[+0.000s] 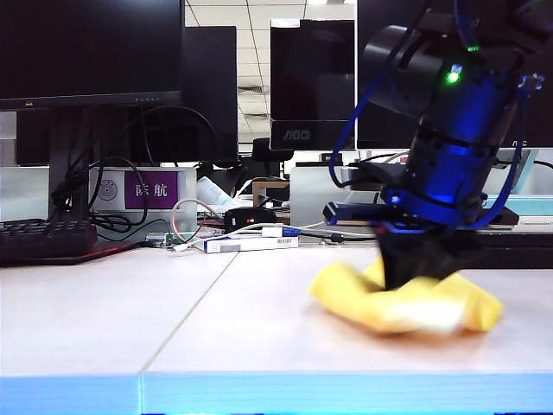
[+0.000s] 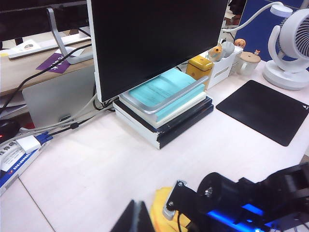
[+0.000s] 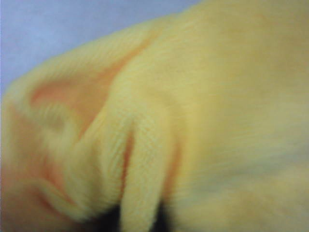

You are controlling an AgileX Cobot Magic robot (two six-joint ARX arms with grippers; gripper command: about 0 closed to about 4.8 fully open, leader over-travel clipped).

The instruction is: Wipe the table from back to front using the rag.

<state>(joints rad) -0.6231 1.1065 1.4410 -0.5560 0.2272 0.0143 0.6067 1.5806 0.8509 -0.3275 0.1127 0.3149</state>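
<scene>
Right gripper pressed down into yellow rag, near front of table; grip hidden, can't tell. Left gripper waited high above the table; can't tell either. Bunched rag could slip, leaving table unwiped.

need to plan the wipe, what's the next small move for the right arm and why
Probably draw the right gripper toward the pale blue front edge while pressing down. It stands on the bunched yellow rag, which lies on the table and fills the right wrist view, so the cloth seems pinned; whether the jaws are closed on it is hidden. The left gripper sits apart, barely in view.
</scene>
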